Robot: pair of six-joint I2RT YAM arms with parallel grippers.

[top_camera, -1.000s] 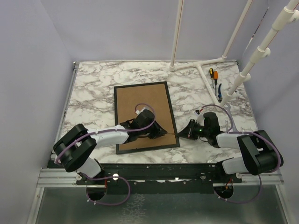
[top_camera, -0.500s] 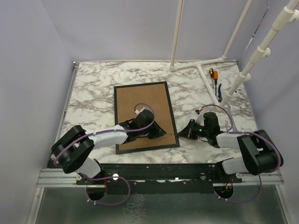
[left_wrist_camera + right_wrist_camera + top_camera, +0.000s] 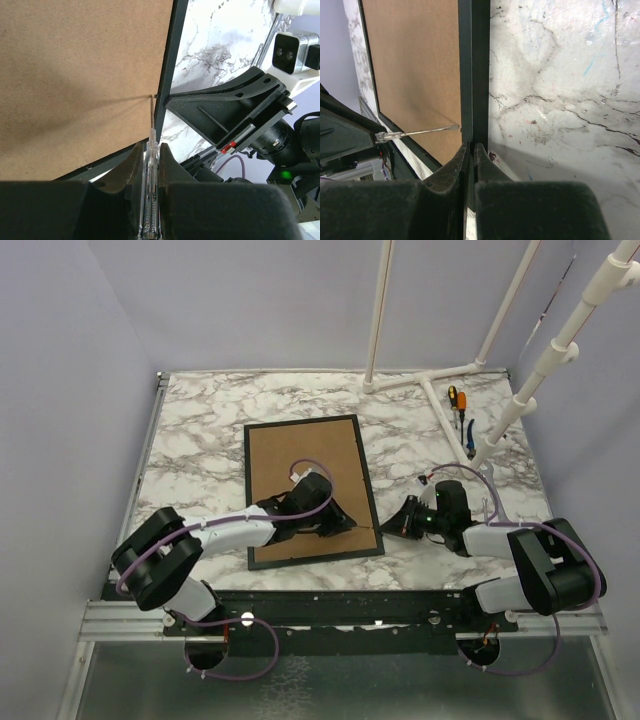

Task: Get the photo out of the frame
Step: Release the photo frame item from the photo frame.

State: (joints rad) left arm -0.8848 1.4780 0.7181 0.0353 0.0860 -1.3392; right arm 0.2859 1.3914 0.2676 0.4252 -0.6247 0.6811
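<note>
While the frame (image 3: 300,455) lies back-up, left gripper (image 3: 149,151) pinches a screwdriver (image 3: 150,195).

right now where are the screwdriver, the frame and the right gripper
screwdriver (image 3: 151,165), left wrist view, on its clear handle
frame (image 3: 300,455), top view, on its brown back
right gripper (image 3: 471,146), right wrist view, midway between its fingertips at the frame's black border
</note>
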